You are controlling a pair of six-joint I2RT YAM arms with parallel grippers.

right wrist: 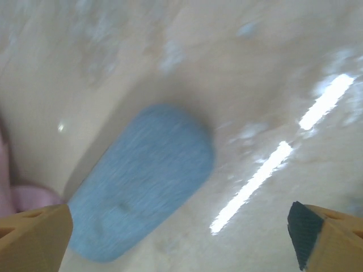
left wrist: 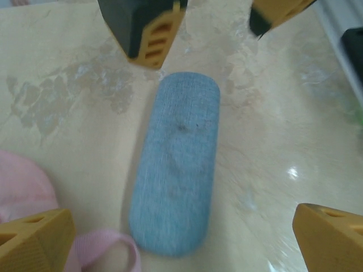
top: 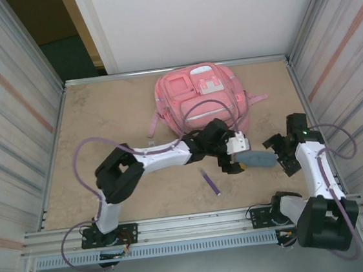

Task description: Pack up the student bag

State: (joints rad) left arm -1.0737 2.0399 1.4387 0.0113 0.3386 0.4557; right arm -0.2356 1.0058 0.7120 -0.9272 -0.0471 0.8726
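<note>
Currently left claw (top: 234,158) and right claw (top: 279,155) both spread wide, blue-grey case (top: 257,160) lying lengthwise between them on desk (top: 102,118); student bag (top: 200,98) just beyond, far centre, nearer left claw.

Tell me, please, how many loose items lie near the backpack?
2: a blue case in front of the backpack, a purple pen nearer the arm bases; arms may hide others.

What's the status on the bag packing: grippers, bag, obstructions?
Left gripper and right gripper open, flanking blue case flat on table. Student bag lies beyond them, not held. Purple pen loose nearby, not blocking.
</note>
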